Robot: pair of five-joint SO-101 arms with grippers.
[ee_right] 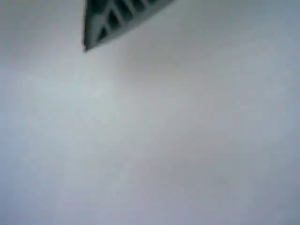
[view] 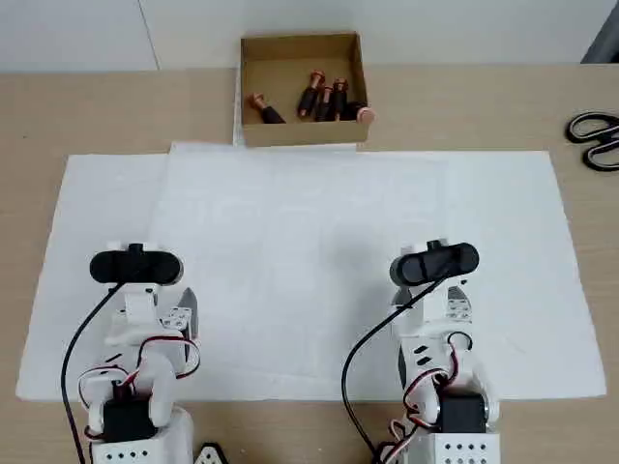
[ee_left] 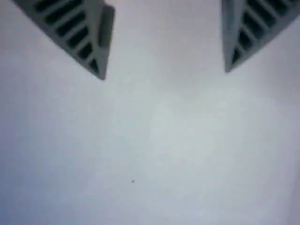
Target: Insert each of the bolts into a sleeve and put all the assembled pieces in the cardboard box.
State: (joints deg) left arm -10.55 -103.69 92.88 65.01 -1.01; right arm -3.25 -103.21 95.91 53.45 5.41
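**Surface.** A light-wood table (view: 97, 106) carries a large white sheet (view: 319, 242) that covers most of the work area. A pale wall (view: 77, 29) runs along the far edge of the table.

**Inventory.**
- One open brown cardboard box (view: 250, 87) stands at the far edge of the white sheet, near the centre.
- Five assembled pieces, each a copper-headed bolt in a dark sleeve (view: 311, 94), lie inside the box. One lies apart toward one side wall. Four are grouped close together at the other side.
- One pair of black-handled scissors (view: 595, 140) lies on the bare table beyond the sheet, well away from the box.
- Two arms sit at the near edge of the table.

**End effectors.**
- The left gripper (ee_left: 164, 72) is released, jaws spread wide over the white sheet with nothing between them.
- The right gripper (view: 432, 290) sits low over the sheet. Whether it is released or clenched cannot be told.
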